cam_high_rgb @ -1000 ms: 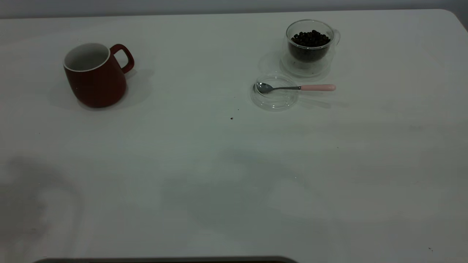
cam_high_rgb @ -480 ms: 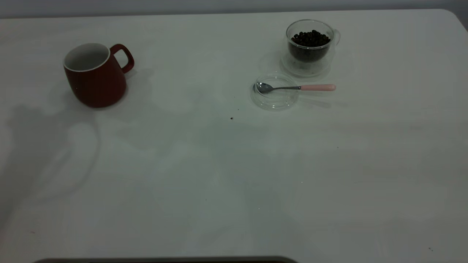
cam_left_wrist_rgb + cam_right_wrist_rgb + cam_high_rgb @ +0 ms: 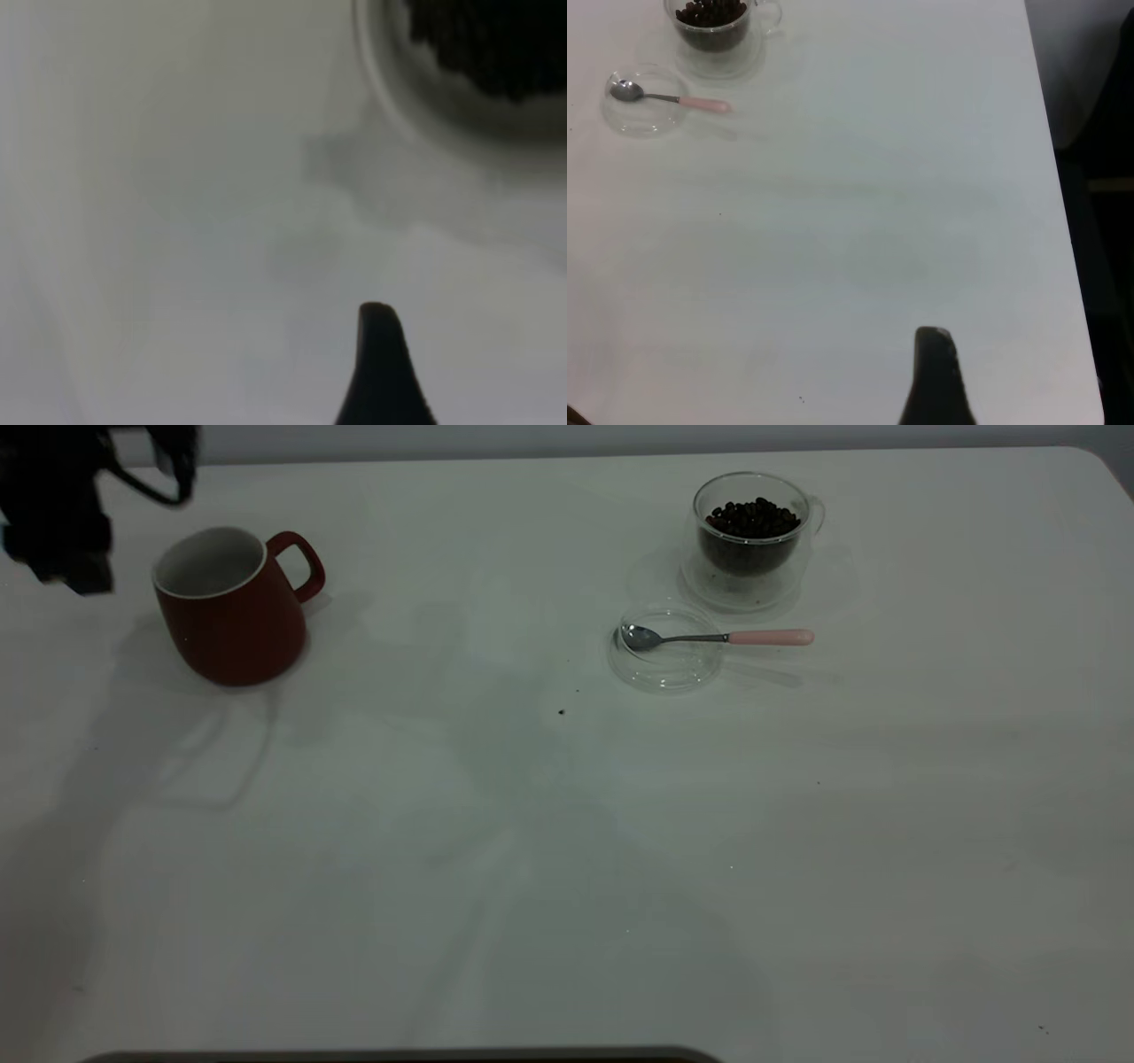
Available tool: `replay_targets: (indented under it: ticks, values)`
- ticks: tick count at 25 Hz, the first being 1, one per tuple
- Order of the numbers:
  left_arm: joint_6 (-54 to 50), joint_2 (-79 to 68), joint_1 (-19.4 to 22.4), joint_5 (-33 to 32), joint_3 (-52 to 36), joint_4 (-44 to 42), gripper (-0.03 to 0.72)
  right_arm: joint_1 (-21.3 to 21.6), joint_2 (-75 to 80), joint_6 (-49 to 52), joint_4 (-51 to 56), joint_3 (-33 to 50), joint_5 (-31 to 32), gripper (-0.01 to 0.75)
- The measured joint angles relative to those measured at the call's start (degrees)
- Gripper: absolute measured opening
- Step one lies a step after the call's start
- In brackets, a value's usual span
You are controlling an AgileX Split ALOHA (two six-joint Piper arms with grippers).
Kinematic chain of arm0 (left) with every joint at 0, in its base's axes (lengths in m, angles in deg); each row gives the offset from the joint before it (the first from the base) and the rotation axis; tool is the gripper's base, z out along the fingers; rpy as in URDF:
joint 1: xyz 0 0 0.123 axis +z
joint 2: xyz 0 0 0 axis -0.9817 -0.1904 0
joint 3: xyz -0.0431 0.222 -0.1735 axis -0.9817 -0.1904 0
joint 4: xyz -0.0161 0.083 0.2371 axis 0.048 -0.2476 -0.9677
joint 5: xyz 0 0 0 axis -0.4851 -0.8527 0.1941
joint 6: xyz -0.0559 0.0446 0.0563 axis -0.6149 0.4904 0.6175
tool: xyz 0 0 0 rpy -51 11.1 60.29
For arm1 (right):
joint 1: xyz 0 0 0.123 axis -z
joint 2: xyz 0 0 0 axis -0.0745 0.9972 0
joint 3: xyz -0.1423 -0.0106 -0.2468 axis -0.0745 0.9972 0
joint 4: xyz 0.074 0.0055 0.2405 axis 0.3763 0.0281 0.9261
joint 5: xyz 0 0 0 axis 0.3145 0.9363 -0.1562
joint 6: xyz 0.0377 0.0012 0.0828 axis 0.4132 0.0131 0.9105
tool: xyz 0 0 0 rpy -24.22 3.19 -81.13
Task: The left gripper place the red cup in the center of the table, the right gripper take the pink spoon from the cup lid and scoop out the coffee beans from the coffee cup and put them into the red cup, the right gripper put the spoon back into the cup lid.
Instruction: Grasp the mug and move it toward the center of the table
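Note:
The red cup point(image 3: 232, 607) stands upright at the table's point(image 3: 532, 850) far left, handle pointing right. My left gripper point(image 3: 71, 571) hangs just left of the cup's rim, apart from it; in the left wrist view a blurred dark round shape with a pale edge point(image 3: 469, 53) lies ahead. The coffee cup point(image 3: 751, 558) holds the coffee beans point(image 3: 751, 517) at the far right. In front of it lies the cup lid point(image 3: 664, 664), with the pink spoon point(image 3: 769, 638) resting across it, bowl inside. My right gripper point(image 3: 935, 372) is far from the spoon point(image 3: 700, 104), near the table's right edge.
Tiny dark specks point(image 3: 561, 712) lie near the table's middle. The right table edge point(image 3: 1050, 133) drops off to a dark floor. Arm shadows fall across the left and middle of the tabletop.
My left arm has come into the exterior view at the top left and now hangs beside the red cup. Its shadow has swept across the table. The cups, lid and spoon have not moved.

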Motion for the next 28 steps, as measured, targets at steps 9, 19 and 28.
replay_targets:
  ticks: [9,19,28]
  values:
    - [4.0,-5.74,-0.29,8.17,0.12,-0.93,0.588,0.0,0.0,0.0,0.0,0.0,0.0,0.591]
    - [-3.64,-6.72,-10.15,11.46,0.37,-0.93,0.588,0.0,0.0,0.0,0.0,0.0,0.0,0.591]
    - [-14.91,-6.83,-18.82,15.81,0.37,-0.87,0.588,0.0,0.0,0.0,0.0,0.0,0.0,0.591]
